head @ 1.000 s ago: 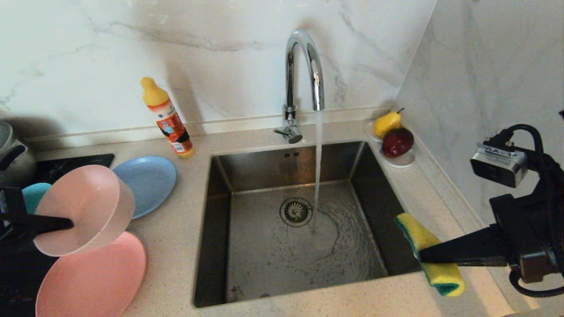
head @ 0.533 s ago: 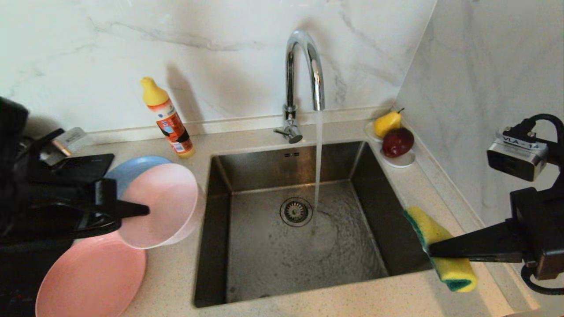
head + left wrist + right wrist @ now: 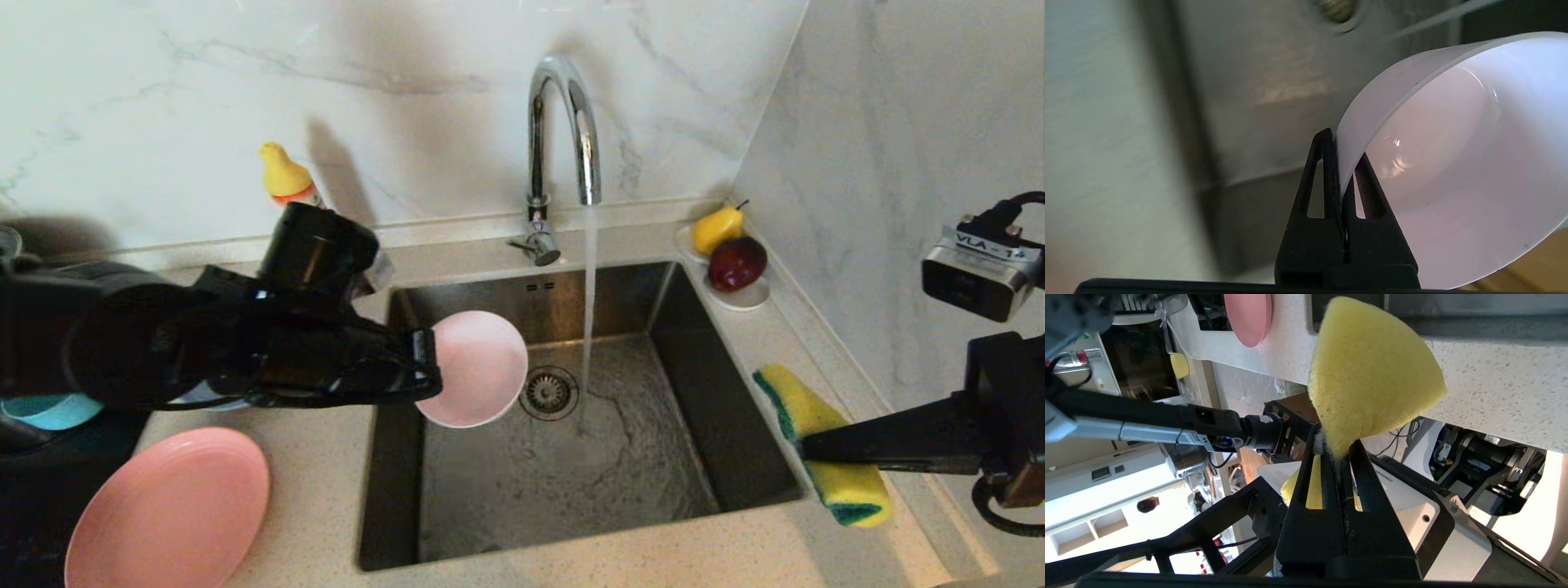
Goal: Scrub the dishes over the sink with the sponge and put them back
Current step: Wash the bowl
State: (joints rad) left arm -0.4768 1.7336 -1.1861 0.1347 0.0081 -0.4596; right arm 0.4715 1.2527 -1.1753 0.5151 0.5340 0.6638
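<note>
Presently, the left end effector (image 3: 424, 371) is clamped fully closed on the rim of the smaller pale pink matte dish (image 3: 478, 369); in the left wrist view its two fingers (image 3: 1327, 179) pinch the dish wall (image 3: 1453, 163) from inside and outside; the dish hangs tilted on edge over the large square brushed stainless-steel sink (image 3: 563, 482), at roughly 10 o'clock of the basin, just beside the round metal drain strainer (image 3: 548, 392). The chrome gooseneck faucet (image 3: 563, 122) at 12 o'clock of the basin discharges a stream of water (image 3: 589, 302) that lands beside the strainer, apart from the dish.

The right end effector (image 3: 804, 449) is closed tight on the pinched waist of the small yellow sponge with green scouring layer (image 3: 816, 445); the sponge (image 3: 1372, 371) is held above the speckled beige tabletop (image 3: 612, 555) at the basin's 4 o'clock corner.

The wide salmon-pink plate (image 3: 167, 510) lies flat on the tabletop at 8 o'clock of the basin; the teal bowl (image 3: 49, 410) shows partly behind the left arm at 9 o'clock; the yellow-capped orange detergent bottle (image 3: 286, 175) stands at 11 o'clock; the small white saucer with pear and apple (image 3: 739, 298) sits at 1 o'clock.
</note>
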